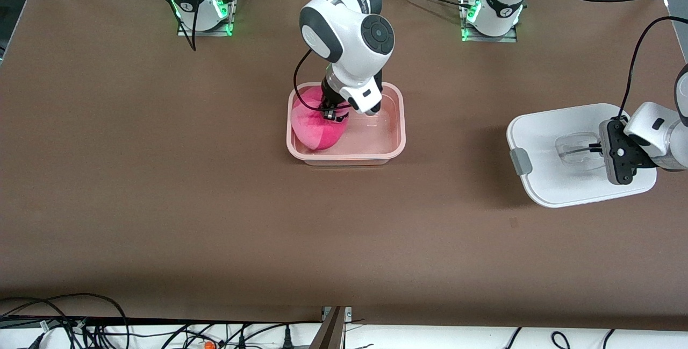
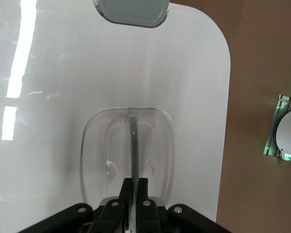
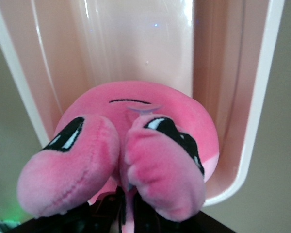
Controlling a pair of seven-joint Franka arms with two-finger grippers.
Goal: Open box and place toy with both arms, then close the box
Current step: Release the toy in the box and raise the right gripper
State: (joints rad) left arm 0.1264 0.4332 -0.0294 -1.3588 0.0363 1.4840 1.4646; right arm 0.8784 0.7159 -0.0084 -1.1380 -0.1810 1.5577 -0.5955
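Right tool [image 1: 334,115] pinches the toy [image 1: 314,128] inside the box [image 1: 398,139].

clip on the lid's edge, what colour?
Grey, against the white lid. The side clip shows best in the front view.

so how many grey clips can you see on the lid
1. The grey clip sits on the lid's edge facing the box. A matching one at the other edge may be hidden under the left gripper.
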